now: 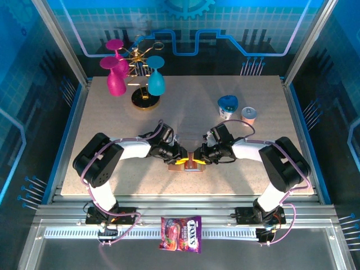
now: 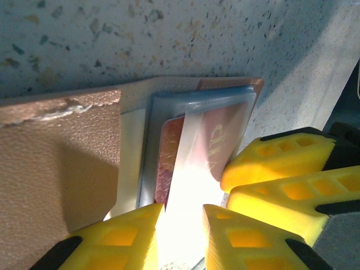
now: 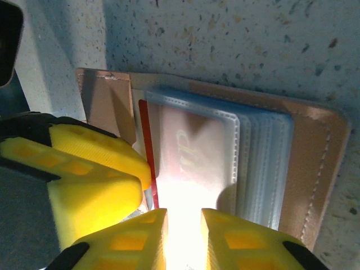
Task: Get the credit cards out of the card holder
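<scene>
The card holder [image 1: 189, 165] lies open on the bench [image 1: 236, 169], near its front edge and about midway across, between the two arms. Its brown leather cover [image 2: 56, 174] is spread flat, and a stack of clear plastic sleeves [image 3: 259, 163] sits on top. A red credit card [image 3: 147, 146] with pale lettering is inside the sleeves, its edge showing at the side.

The left end effector [image 1: 181, 160] and the right end effector [image 1: 198, 158] meet over the holder, tips nearly touching each other. In the left wrist view, the left end effector [image 2: 183, 236] has its jaws a narrow gap apart over the sleeves. The right end effector [image 3: 183, 239] looks the same in its own view. Glare washes out both gaps, so whether either has hold of a sleeve or card cannot be told.

Farther back two pink glasses [image 1: 115, 79] and a teal glass [image 1: 156, 83] hang on a gold rack [image 1: 144, 100], and to the right stand two small pots [image 1: 228, 106]. A candy packet [image 1: 181, 233] lies on the front rail.
</scene>
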`<move>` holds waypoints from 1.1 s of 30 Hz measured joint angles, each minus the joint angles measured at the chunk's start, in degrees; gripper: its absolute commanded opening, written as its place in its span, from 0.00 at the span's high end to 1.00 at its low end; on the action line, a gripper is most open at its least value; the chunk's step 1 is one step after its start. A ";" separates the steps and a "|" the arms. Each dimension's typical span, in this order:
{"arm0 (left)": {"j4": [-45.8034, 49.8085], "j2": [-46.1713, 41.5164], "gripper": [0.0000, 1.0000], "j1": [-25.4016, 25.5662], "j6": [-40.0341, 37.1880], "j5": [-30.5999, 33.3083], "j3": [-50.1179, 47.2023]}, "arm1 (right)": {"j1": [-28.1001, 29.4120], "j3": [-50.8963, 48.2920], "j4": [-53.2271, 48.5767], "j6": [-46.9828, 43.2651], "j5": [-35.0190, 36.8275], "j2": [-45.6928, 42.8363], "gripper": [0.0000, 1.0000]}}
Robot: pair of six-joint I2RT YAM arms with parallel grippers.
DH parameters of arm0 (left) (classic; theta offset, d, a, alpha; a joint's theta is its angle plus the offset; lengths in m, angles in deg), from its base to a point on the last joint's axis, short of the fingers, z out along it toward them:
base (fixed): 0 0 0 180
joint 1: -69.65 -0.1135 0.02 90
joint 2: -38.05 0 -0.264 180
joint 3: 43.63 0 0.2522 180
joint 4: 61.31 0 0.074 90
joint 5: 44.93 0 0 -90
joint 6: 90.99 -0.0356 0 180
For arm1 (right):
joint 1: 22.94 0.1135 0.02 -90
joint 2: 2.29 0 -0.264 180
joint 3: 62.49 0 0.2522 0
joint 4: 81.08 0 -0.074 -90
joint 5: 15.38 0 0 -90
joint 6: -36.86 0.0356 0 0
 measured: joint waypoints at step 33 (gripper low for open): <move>3.69 -0.02 0.73 0.00 -1.44 0.28 2.36 | -0.04 1.25 -1.97 -0.20 0.72 -2.67 0.66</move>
